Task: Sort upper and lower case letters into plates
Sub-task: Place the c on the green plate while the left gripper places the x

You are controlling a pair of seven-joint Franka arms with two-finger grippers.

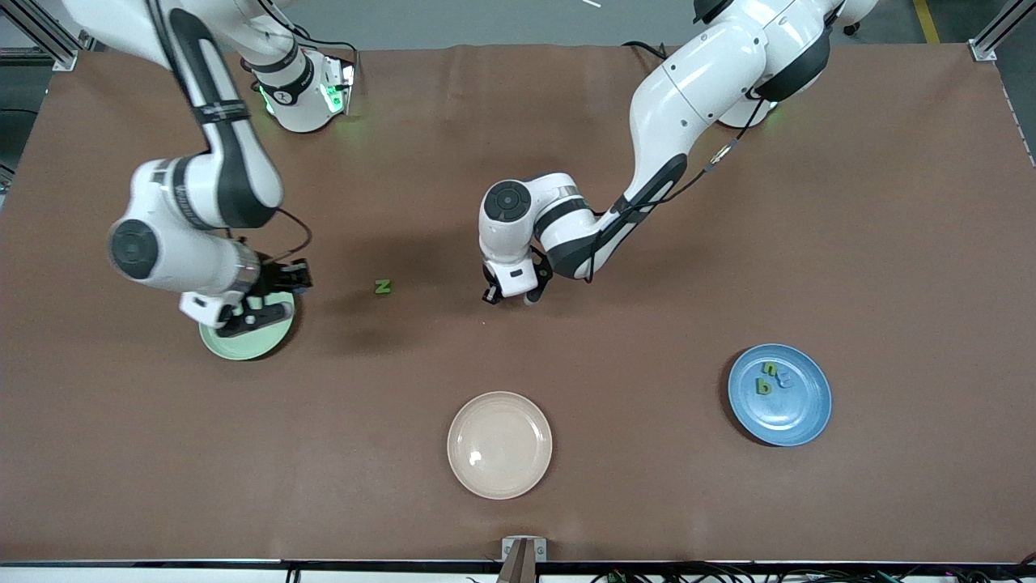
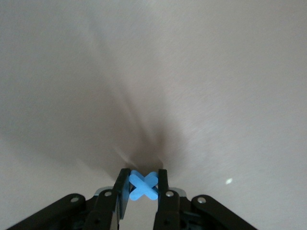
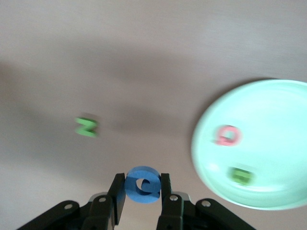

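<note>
A brown mat covers the table (image 1: 566, 502). In the front view there are three plates: a mint green plate (image 1: 267, 344) at about 9 o'clock, a blue plate (image 1: 797, 413) at 4 o'clock and a cream plate (image 1: 499, 444) at 6 o'clock. The blue plate holds three small letters (image 1: 771, 379), crowded and hard to read. One green letter (image 1: 382, 287) lies alone on the mat. The right gripper (image 1: 243, 317) hangs over the mint plate, hiding part of it; the left gripper (image 1: 510, 298) is low at mid-table.

In the left wrist view, the jaws are clamped on one blue X-shaped letter (image 2: 143, 186).

In the right wrist view, the jaws pinch one blue round letter (image 3: 142, 184). The mint plate, cut off at the edge, holds two blurred letters, one red (image 3: 227, 135) and one green (image 3: 241, 175).
</note>
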